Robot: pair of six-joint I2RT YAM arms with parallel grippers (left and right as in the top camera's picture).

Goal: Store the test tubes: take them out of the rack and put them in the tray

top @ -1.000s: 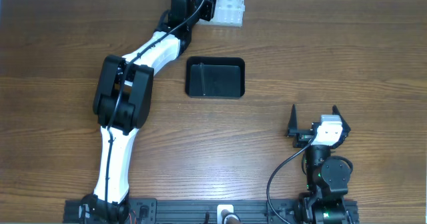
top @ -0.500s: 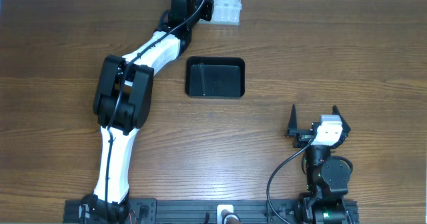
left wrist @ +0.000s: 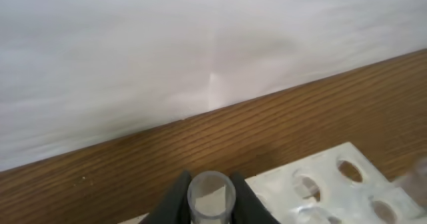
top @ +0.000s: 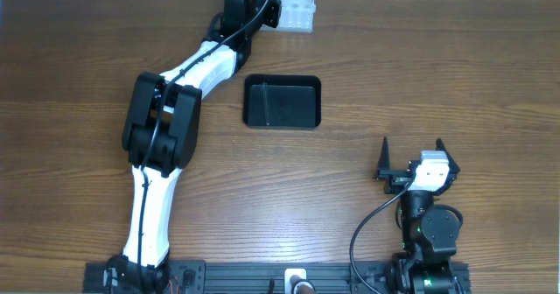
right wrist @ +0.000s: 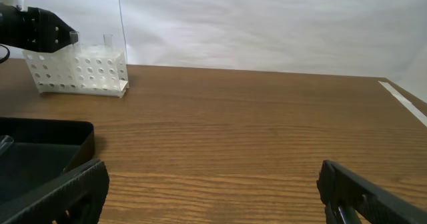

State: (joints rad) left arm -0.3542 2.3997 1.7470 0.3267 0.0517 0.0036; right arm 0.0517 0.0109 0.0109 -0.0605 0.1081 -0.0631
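The left gripper (left wrist: 211, 203) pinches a clear cylindrical test tube (left wrist: 211, 192) at the far white perforated rack (top: 296, 12); the right gripper (top: 411, 150) is spread

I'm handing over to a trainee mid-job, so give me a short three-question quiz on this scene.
1. True or false: a test tube sits between the fingers of the left end effector, at the rack.
2. The right end effector is: A) open, over the table; B) shut on a tube; C) touching the rack.
3. Fill in: the tray is coloured ____.
Key: 1 true; 2 A; 3 black.
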